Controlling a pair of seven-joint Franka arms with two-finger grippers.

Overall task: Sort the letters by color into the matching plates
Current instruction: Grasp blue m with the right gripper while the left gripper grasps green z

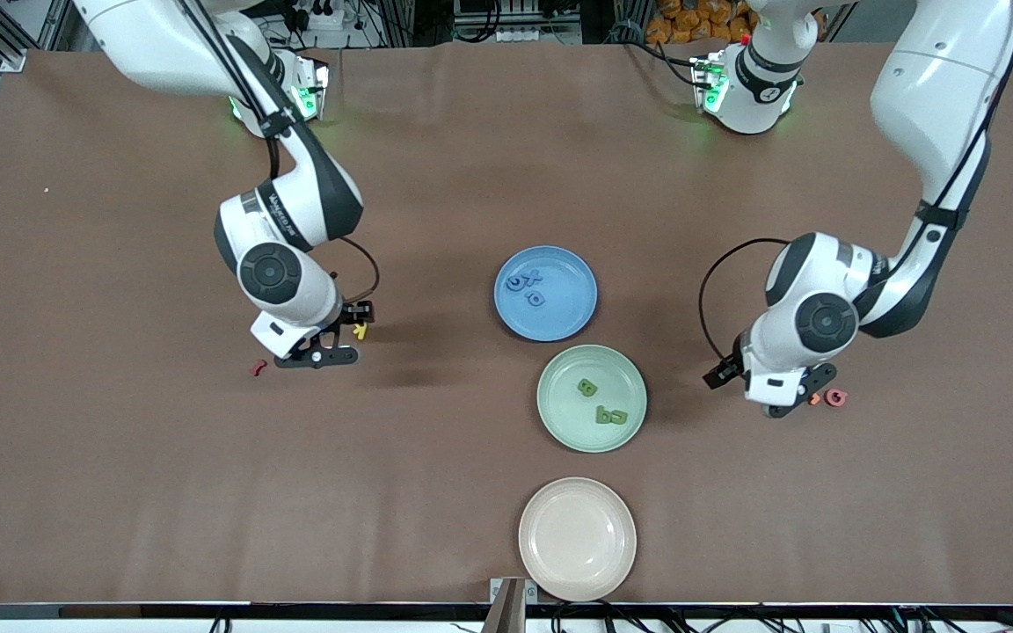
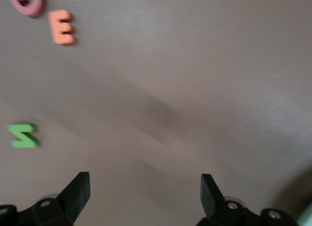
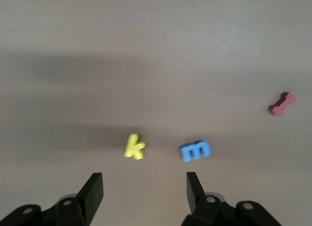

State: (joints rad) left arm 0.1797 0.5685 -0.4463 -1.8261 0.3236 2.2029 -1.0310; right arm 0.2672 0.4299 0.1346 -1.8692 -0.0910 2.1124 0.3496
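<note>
1. Letters: three blue letters (image 1: 525,286) lie in the blue plate (image 1: 572,321) and three green letters (image 1: 603,406) in the green plate (image 1: 559,422), so colours already match; the beige plate (image 1: 542,563) holds none.
2. Right gripper (image 3: 144,192), fingers apart and empty, hangs low over the table near a yellow k (image 3: 134,146), a blue m (image 3: 195,150) and a red piece (image 3: 282,103); the m is hidden in the front view.
3. Left gripper (image 2: 145,192), fingers apart and empty, hangs low near an orange E (image 2: 62,27) and a pink ring (image 2: 30,3); only its wrist view shows a stray green z (image 2: 23,136).
</note>
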